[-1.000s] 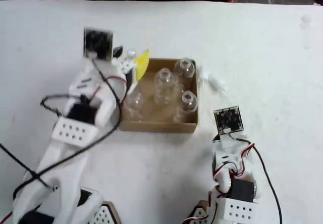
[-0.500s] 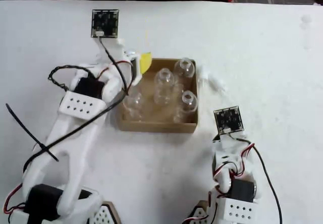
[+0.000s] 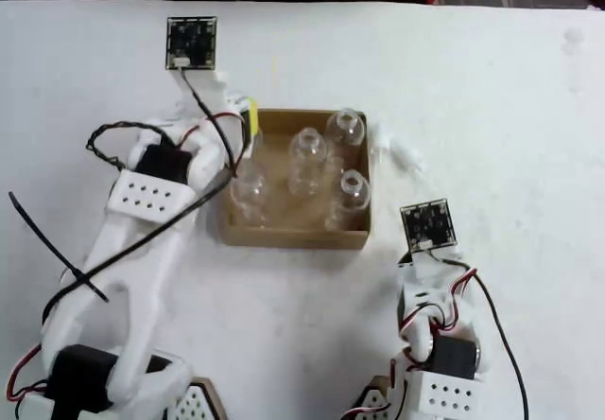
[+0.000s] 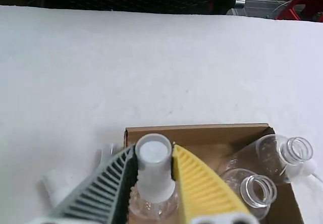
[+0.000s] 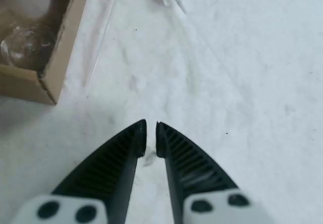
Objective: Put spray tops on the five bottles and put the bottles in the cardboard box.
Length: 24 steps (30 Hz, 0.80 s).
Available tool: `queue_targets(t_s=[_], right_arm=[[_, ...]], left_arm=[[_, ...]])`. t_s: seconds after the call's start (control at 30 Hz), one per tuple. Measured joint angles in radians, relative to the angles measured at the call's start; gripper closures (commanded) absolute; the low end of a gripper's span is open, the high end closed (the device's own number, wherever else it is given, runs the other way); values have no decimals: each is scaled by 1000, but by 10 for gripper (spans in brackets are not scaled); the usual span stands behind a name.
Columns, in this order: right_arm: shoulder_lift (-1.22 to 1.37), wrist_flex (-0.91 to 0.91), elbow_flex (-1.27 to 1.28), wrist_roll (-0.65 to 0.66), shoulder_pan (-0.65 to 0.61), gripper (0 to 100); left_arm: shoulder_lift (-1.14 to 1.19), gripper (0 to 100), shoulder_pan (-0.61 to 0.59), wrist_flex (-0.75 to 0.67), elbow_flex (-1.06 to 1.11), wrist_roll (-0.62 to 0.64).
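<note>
Left gripper (image 4: 153, 150) squeezes a spray top on a bottle (image 4: 153, 176) standing straight, mouth up, in the box (image 4: 202, 131). Right gripper (image 5: 151, 128) is closed.

4 bottles (image 3: 307, 150) crowd the cardboard box (image 3: 298, 238); the left end effector (image 4: 153, 153) clamps a spray top on 1 bottle (image 4: 153, 204) at its left wall, blocking that side. Bare table (image 3: 501, 108) lies open rightward, save 2 spray tops (image 3: 397, 155) near the box.

- My left arm (image 3: 132, 269) reaches far forward from its base, wrist tipped downward.
- My left gripper (image 4: 153, 151) has its grey and yellow fingers clamped on a spray top on a bottle (image 4: 153, 173).
- My right arm (image 3: 437, 344) sits folded close to its base.
- My right gripper (image 5: 150, 127) points downward, black fingers nearly touching, holding nothing.
</note>
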Motion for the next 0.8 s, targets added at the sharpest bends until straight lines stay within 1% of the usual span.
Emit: queue_targets(t_s=[0.6,0.73,0.8], right_arm=[[0,0,0,0,0,981],[0,0,0,0,0,981],[0,0,0,0,0,981]], left_arm=[[-2,980,0,0,0,0],[-74,980,11,-3,49,-8],[-130,980,31,-54,110,-55]])
